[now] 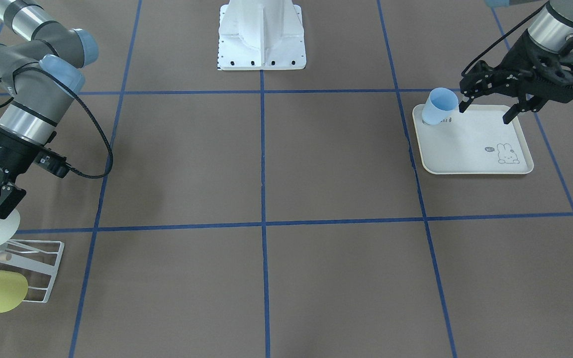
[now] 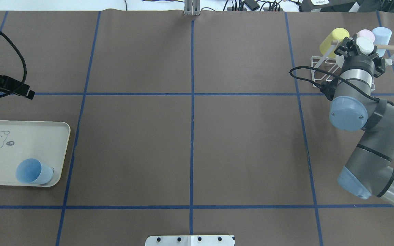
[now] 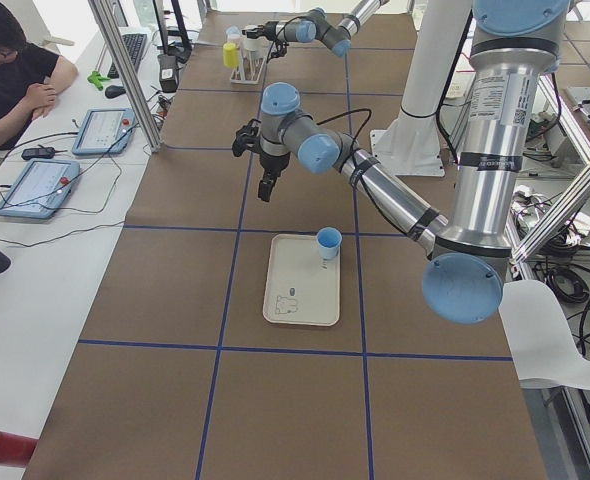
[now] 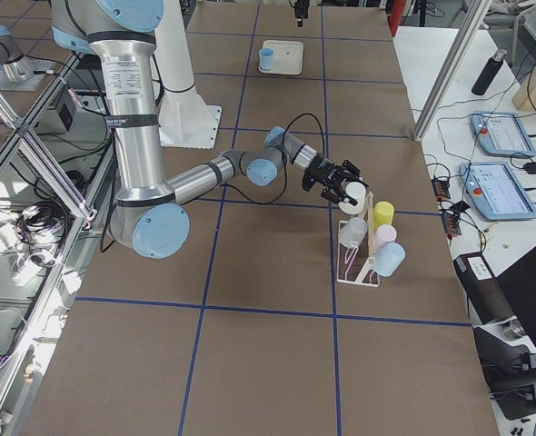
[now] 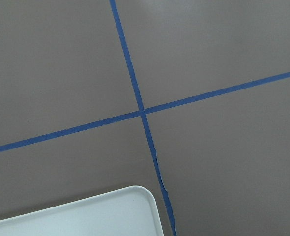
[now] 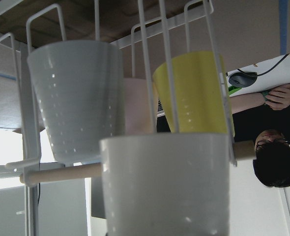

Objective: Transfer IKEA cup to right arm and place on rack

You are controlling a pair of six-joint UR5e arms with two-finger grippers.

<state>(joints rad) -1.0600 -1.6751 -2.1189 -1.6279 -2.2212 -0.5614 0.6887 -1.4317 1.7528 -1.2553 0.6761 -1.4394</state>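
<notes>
Right gripper (image 2: 360,51), upper right of the overhead view: jaws clamped on a white cup (image 2: 365,44), held right at the rack (image 2: 318,65)

- In the overhead view the held cup's round base faces up, so it looks inverted. The exact tilt is hard to read.
- The wrist view looks past the held cup straight at the rack's wires and the wooden dowel (image 6: 61,172).
- Yellow cup (image 2: 333,39) and pink cup (image 2: 366,33) already sit on prongs close by, so there is little room either side.
- Judgement: this is the placing step. What matters is lining the cup's open end up with a free prong below it. The risk is knocking a neighbour cup on the way down.

Left gripper (image 1: 485,112), upper right of the front-facing view: jaws apart and empty, hanging over the tray (image 1: 475,159)

- Blue cup (image 1: 438,107) stands upright, mouth up, in the tray corner, so its long axis is vertical.
- It lies toward frame left of the gripper, well below the fingertips and not between the jaws.
- The left arm is far nearer this cup. The right arm is well apart, across the counter (image 1: 266,174).
- Judgement: a short sideways shift and a move down would bracket the cup for the next hand-over
</notes>
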